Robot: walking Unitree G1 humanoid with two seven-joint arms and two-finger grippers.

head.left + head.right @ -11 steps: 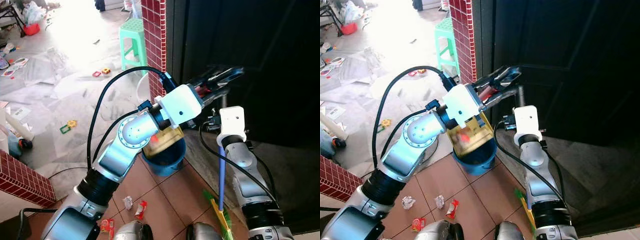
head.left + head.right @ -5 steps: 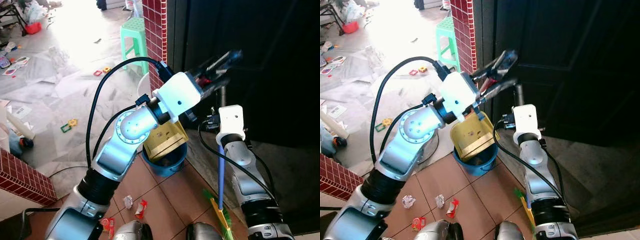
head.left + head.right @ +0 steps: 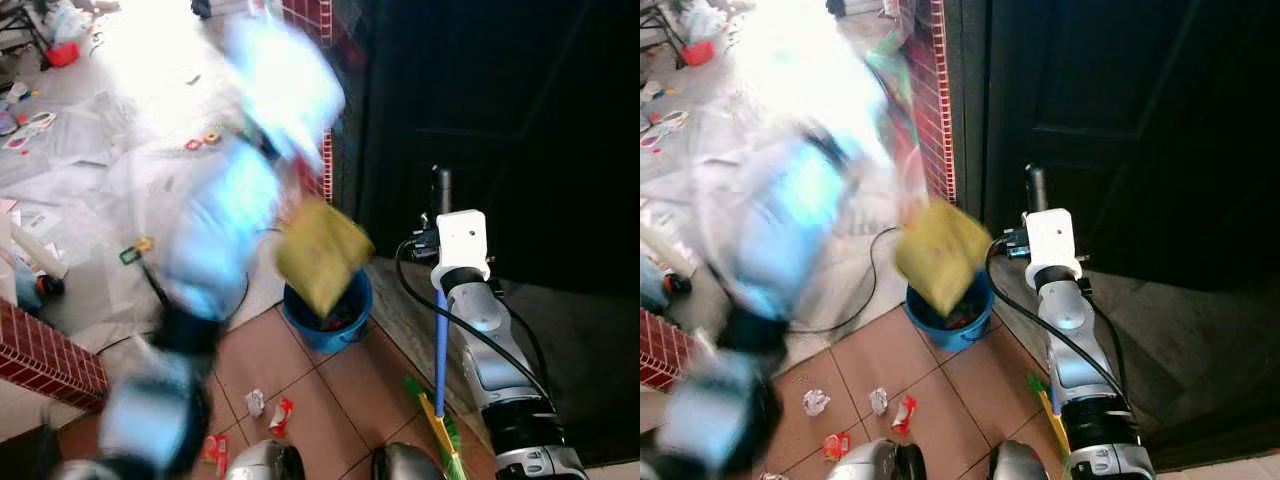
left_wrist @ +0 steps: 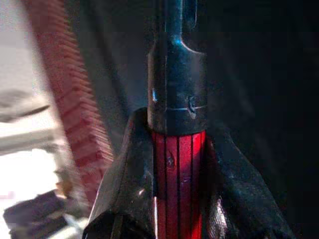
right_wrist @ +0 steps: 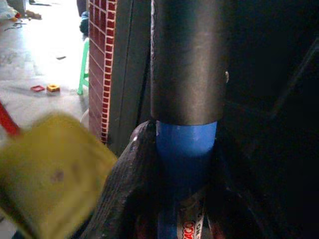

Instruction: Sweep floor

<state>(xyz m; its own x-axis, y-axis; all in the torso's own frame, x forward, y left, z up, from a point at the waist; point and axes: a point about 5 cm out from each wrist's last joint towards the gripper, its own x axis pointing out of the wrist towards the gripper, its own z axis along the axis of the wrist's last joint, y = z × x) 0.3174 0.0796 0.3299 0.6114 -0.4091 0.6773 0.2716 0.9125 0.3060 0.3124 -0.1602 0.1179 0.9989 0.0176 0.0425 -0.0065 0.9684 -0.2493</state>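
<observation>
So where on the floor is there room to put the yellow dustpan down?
The brown tiles between the blue bucket and the scraps of litter look bare, as do the tiles between the bucket and the broom. It is crowded near the robot's feet, where wrappers lie, and on the grey floor beyond, strewn with toys and papers.

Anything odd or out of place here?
A few crumpled scraps of litter lie unswept on the terracotta tiles near the round blue bucket. The yellow dustpan hangs tilted above that bucket, motion-blurred along with the left arm. The right gripper holds the blue-handled broom upright.
</observation>
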